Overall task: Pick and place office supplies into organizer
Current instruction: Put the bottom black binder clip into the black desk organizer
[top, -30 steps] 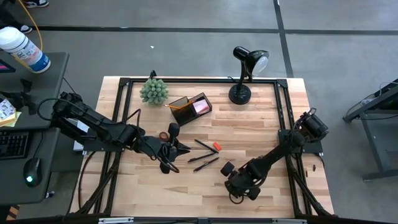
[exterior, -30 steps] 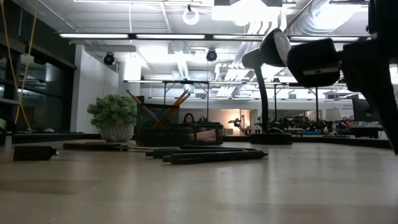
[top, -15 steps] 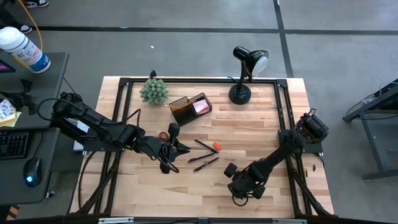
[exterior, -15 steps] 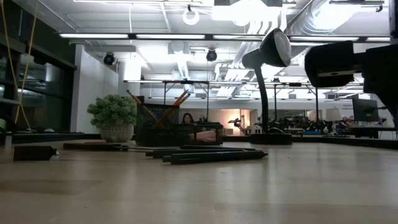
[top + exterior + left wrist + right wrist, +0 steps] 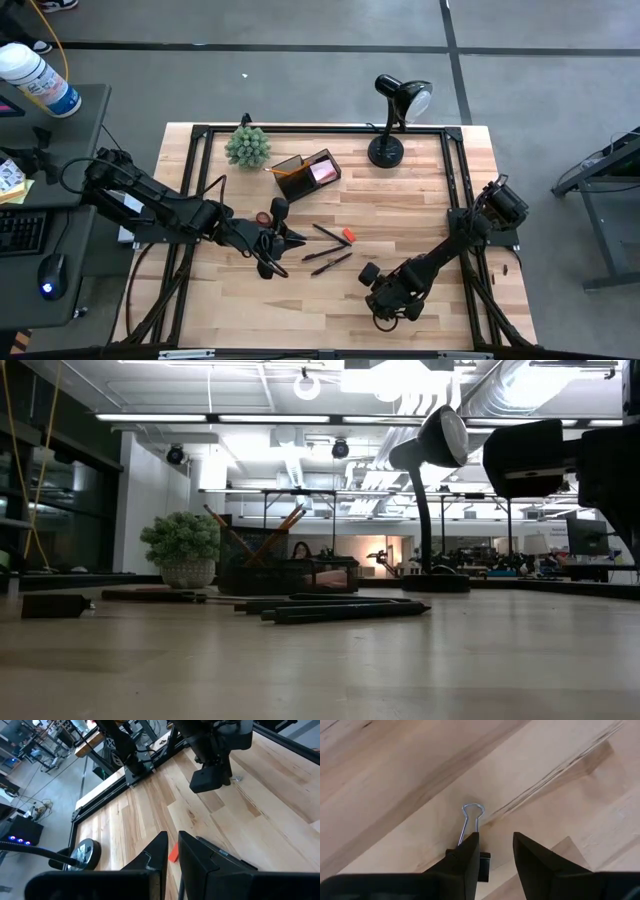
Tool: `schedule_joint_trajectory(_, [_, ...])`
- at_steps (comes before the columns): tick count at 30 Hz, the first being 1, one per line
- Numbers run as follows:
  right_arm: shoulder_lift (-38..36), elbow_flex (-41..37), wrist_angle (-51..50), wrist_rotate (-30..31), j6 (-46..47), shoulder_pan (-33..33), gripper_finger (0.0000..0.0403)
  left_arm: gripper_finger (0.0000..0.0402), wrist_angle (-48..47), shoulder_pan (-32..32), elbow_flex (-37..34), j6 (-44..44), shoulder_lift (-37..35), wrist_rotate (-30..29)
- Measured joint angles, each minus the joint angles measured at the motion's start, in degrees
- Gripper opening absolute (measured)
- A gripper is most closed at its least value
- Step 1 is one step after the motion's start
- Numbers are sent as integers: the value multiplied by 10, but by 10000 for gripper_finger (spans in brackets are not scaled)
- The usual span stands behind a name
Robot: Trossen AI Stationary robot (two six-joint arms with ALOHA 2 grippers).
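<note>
My right gripper [image 5: 372,283] points down at the table's near right part, open. A small black clip [image 5: 481,861] with a wire loop [image 5: 472,814] lies flat on the wood between its fingers, close beside one of them. I cannot tell whether they touch. My left gripper [image 5: 290,240] hovers left of centre, shut and empty. Just beyond it lie black pens [image 5: 330,235], also pens [image 5: 331,262], and a small red eraser [image 5: 349,236]. The black organizer [image 5: 308,172] stands farther back and holds a pink pad [image 5: 322,172] and an orange pencil. A red scissors handle [image 5: 262,217] peeks from under the left arm.
A black desk lamp [image 5: 388,150] stands at the far right and a small green plant [image 5: 247,146] at the far left, both beside the organizer. A black metal frame [image 5: 455,200] runs along the table's edges. Bare wood [image 5: 400,215] lies between the pens and the right arm.
My right gripper has shifted a little toward the table's right edge and then held there above the clip. The left arm and the supplies have stayed where they were.
</note>
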Motion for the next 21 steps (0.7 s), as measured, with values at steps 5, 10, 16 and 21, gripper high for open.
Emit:
schedule_joint_trajectory(5, [2, 0, 0, -1, 0, 0, 112, 34, -3, 0, 0, 0, 0, 0])
schedule_joint_trajectory(10, [20, 0, 0, -16, 0, 0, 112, 34, -15, 0, 0, 0, 0, -2])
schedule_joint_trajectory(16, [24, 0, 3, -14, 0, 1, 112, 34, -17, 0, 0, 0, 0, -2])
schedule_joint_trajectory(21, [25, 0, 1, -15, 0, 1, 70, 34, -17, 0, 0, 0, 0, -2])
